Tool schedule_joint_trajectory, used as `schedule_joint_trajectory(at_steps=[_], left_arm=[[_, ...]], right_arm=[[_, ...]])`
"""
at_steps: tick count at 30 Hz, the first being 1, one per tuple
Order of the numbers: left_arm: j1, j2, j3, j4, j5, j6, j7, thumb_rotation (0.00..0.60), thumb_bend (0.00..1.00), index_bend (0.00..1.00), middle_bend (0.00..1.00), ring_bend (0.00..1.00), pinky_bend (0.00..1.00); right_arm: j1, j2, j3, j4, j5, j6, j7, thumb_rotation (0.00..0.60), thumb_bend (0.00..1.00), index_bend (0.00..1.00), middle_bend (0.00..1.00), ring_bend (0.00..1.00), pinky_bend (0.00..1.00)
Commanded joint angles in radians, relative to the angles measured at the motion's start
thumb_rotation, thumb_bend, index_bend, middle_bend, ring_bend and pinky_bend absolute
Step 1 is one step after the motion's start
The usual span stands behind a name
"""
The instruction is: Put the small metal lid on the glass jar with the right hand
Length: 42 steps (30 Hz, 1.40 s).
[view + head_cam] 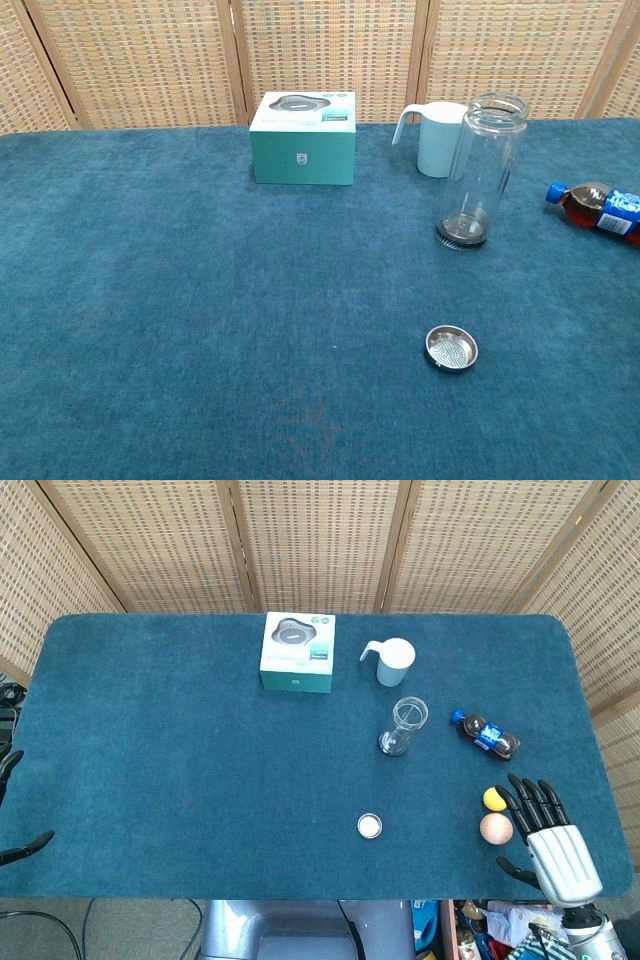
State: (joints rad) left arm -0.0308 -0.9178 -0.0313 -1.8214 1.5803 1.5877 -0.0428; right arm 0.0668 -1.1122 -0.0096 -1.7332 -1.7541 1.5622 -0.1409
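The small round metal lid [370, 826] [452, 348] lies flat on the blue cloth near the table's front edge. The tall clear glass jar [403, 726] [481, 170] stands upright behind it, mouth open and uncovered. My right hand [548, 828] hovers at the front right corner with its fingers spread, holding nothing, well to the right of the lid. Only dark fingertips of my left hand [22, 848] show at the far left edge in the head view. The chest view shows neither hand.
A teal box [298, 652] [303, 138] and a white pitcher [390, 661] [434, 137] stand at the back. A small dark-drink bottle [485, 733] [598, 207] lies right of the jar. A yellow ball [493, 799] and a peach ball [496, 828] sit beside my right hand.
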Motion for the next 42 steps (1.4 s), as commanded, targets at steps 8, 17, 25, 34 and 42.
schedule_joint_trajectory(at_steps=[8,17,25,34,42], left_arm=[[-0.009,0.000,-0.008,-0.003,-0.014,-0.013,0.006,0.600,0.08,0.00,0.00,0.00,0.00],[-0.029,0.005,-0.030,-0.015,-0.071,-0.049,0.008,0.600,0.08,0.00,0.00,0.00,0.00],[-0.037,0.007,-0.030,-0.011,-0.086,-0.072,-0.001,0.600,0.08,0.00,0.00,0.00,0.00],[-0.044,0.014,-0.031,-0.006,-0.090,-0.087,-0.020,0.600,0.08,0.00,0.00,0.00,0.00],[-0.052,0.016,-0.034,-0.004,-0.105,-0.104,-0.026,0.600,0.08,0.00,0.00,0.00,0.00]], right_arm=[[0.051,-0.021,-0.002,-0.012,-0.008,-0.080,0.040,0.600,0.00,0.04,0.00,0.00,0.00],[0.267,-0.094,0.051,-0.056,0.048,-0.388,0.136,0.600,0.08,0.43,0.00,0.00,0.00],[0.348,-0.232,0.084,-0.047,0.205,-0.554,-0.085,0.600,0.23,0.52,0.00,0.00,0.00],[0.441,-0.383,0.149,0.031,0.428,-0.644,-0.309,0.600,0.32,0.52,0.00,0.00,0.00],[0.492,-0.446,0.163,0.065,0.572,-0.654,-0.413,0.600,0.42,0.52,0.00,0.00,0.00]])
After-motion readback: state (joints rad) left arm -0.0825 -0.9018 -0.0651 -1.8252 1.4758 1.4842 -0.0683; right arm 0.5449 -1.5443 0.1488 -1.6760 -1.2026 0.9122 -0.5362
